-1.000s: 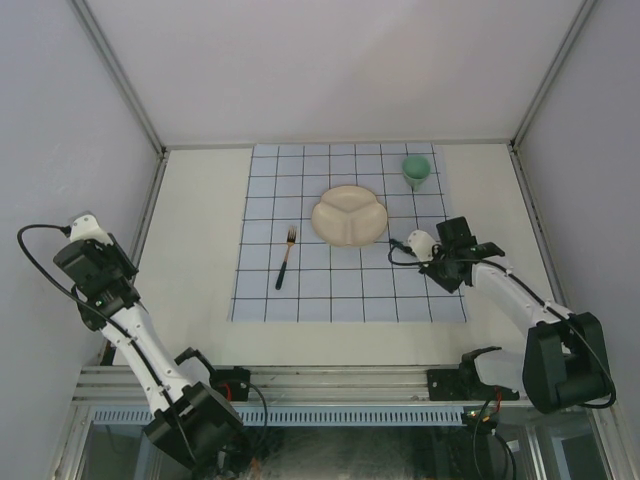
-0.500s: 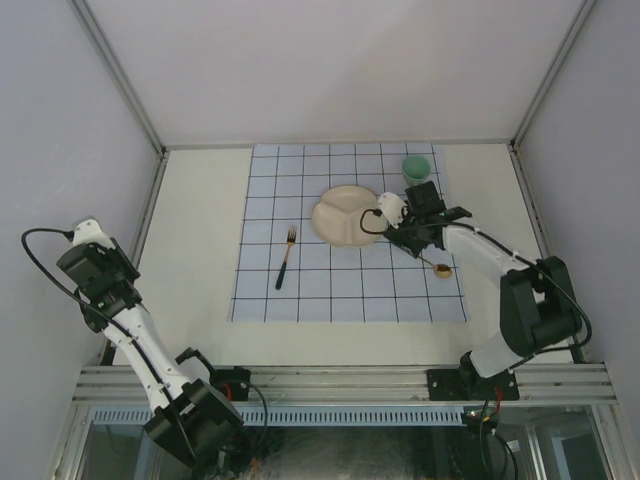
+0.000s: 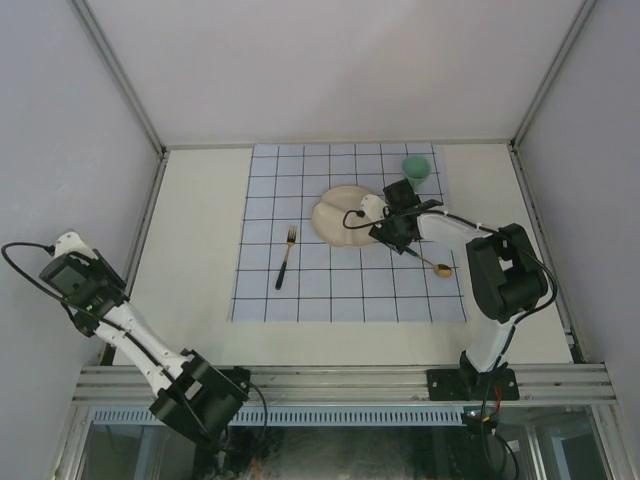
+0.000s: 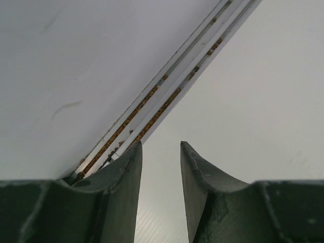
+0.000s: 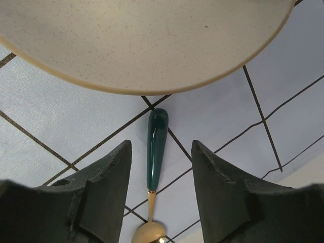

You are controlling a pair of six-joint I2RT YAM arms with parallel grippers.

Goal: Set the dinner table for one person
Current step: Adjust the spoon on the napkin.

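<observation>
Right wrist: released right tool (image 5: 161,146) hovers over a glossy green-handled spoon (image 5: 154,152) by the speckled plate (image 5: 142,45) — left tool (image 4: 160,145) gapes empty.

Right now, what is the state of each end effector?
Left end effector: open, holding nothing.
Right end effector: open, holding nothing; the spoon lies on the cloth below it.

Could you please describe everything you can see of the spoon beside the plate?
The spoon has a glossy dark-green handle and a gold-coloured neck and bowl. It lies flat on the blue grid cloth, right of the plate, handle tip near its rim. The right tool straddles the handle, open, without touching.
</observation>
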